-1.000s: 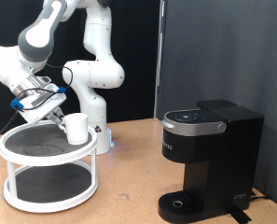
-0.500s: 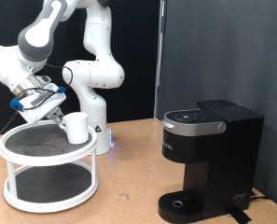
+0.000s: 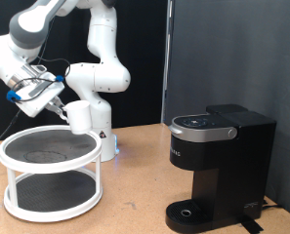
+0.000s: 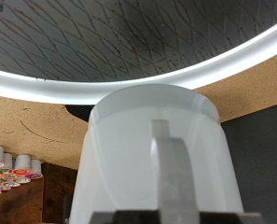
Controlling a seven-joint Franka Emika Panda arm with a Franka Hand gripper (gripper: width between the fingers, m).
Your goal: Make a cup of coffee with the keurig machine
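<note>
Gripper [image 3: 62,107] holds the cup [image 3: 79,117] upright; handle toward gripper.

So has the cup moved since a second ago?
Yes. The cup, held in the claw, has risen off the white two-tier rack and now hangs above its rim.

The white arm is rising from its base near the middle of the exterior view, folding over at the top and reaching down toward the exterior view's left. The tool [image 3: 59,105] is hanging at the end of that reach, tilted and pointing toward the exterior view's right and slightly down. It is gripping the cup [image 3: 79,116], which is hanging clear of any surface. In the wrist view the cup [image 4: 157,159] is filling the lower middle, handle facing the camera.
</note>
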